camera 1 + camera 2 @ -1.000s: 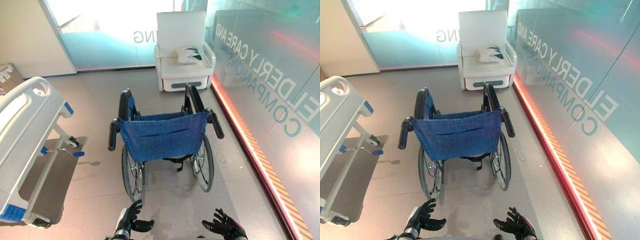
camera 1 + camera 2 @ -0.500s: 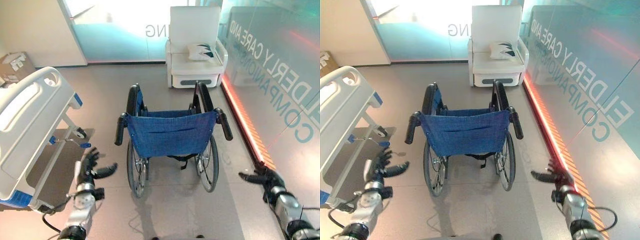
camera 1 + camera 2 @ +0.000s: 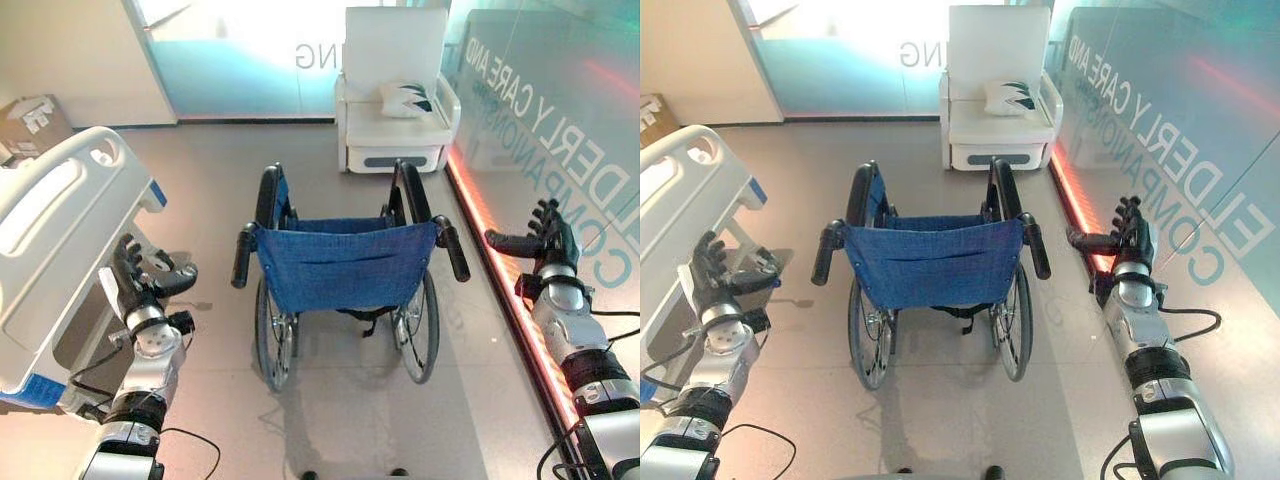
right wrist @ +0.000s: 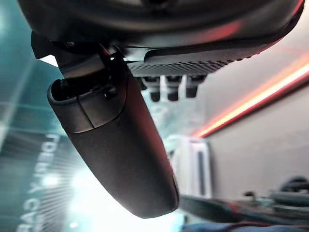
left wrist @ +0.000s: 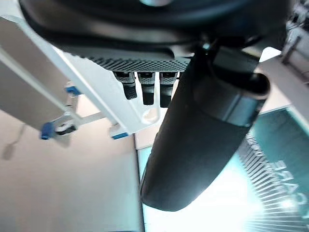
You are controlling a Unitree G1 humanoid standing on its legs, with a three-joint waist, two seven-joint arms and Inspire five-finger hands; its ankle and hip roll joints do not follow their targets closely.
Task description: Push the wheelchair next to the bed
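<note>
Wheelchair (image 3: 345, 268) in the middle of the grey floor (image 3: 210, 190), seen from behind, with blue fabric backrest (image 3: 347, 264) stretched between two black push handles. Left push handle (image 3: 243, 258) and right push handle (image 3: 453, 250) both free, touched by no hand. Black armrests further away, large spoked wheels below on both sides.

Left hand (image 3: 140, 283) raised at the left of the wheelchair, between the left push handle and the bed, apart from both. Fingers spread and relaxed, thumb pointing toward the wheelchair, holding nothing. In the left wrist view, dark thumb (image 5: 203, 135) large in front, straight fingers (image 5: 144, 87) in a row beside it, white bed frame behind.

Right hand (image 3: 545, 240) raised at the right of the wheelchair, near the right push handle but not touching. Fingers spread upward, thumb stretched toward the handle, holding nothing.

Bed (image 3: 60, 240), white with blue corner parts, standing at the left, well apart from the wheelchair. White armchair (image 3: 395, 90) at the far side with a cushion (image 3: 405, 98) on its seat. Glass wall (image 3: 560, 120) with a red light strip (image 3: 500, 270) along its base at the right.
</note>
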